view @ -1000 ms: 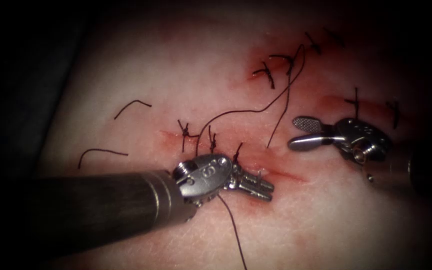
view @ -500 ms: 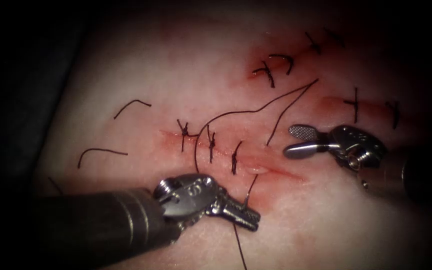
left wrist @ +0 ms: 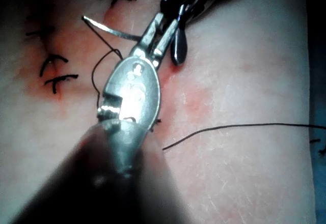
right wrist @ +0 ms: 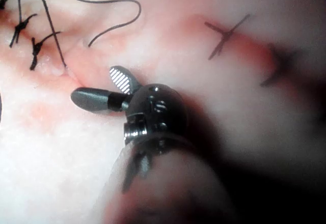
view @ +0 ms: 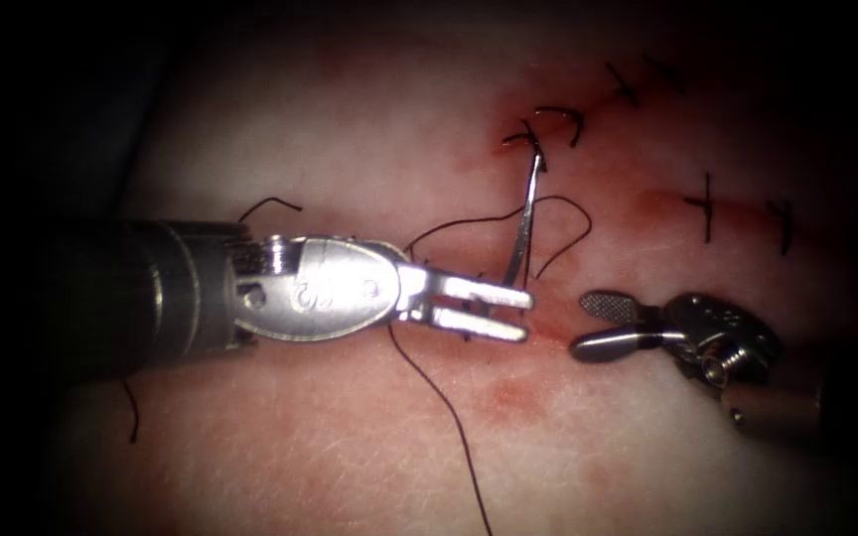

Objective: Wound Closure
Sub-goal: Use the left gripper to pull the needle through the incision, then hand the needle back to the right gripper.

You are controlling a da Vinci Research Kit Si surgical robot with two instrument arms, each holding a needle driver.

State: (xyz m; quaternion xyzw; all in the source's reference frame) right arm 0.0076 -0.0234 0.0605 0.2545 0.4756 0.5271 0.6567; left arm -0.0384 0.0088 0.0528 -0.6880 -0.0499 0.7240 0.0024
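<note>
left tool [view: 508,310] lies level across the cut [view: 558,333], clamped on the needle [view: 523,223] near one end (out of the tissue [view: 350,447]); right tool [view: 603,323] gapes, holding nothing.

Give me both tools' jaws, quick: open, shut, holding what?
Left tool: jaws shut on the needle near its lower end; needle stands clear of the tissue.
Right tool: jaws open, holding nothing.
</note>
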